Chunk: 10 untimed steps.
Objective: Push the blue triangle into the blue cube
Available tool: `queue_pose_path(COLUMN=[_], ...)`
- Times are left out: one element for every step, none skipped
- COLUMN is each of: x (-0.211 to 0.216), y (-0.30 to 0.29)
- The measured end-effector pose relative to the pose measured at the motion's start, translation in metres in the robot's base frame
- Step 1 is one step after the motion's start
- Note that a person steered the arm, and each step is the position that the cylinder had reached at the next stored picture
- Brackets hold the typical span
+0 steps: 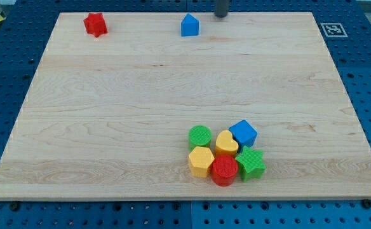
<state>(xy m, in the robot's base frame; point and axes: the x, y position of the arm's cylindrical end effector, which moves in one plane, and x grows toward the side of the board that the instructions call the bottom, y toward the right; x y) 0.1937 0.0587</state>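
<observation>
The blue triangle (pixel 189 25) sits near the view's top edge of the wooden board, about at the centre. The blue cube (pixel 243 133) sits far below it, at the upper right of a cluster of blocks near the view's bottom. My tip (pixel 221 15) is at the view's top edge, just right of and slightly above the blue triangle, not touching it. Only the lowest bit of the rod shows.
A red star (pixel 95 24) lies at the top left. The cluster by the blue cube holds a green cylinder (pixel 200 136), a yellow heart (pixel 226 142), a yellow hexagon (pixel 201 160), a red cylinder (pixel 224 170) and a green star (pixel 251 164). A marker tag (pixel 333 29) sits at the top right corner.
</observation>
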Motion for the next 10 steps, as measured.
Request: queue_pose_path(x=[0.0, 0.0, 0.0, 0.019, 0.022, 0.024, 0.032, 0.032, 0.035, 0.053], y=[-0.045, -0.07, -0.07, -0.07, -0.07, -0.067, -0.052, -0.05, -0.047, -0.037])
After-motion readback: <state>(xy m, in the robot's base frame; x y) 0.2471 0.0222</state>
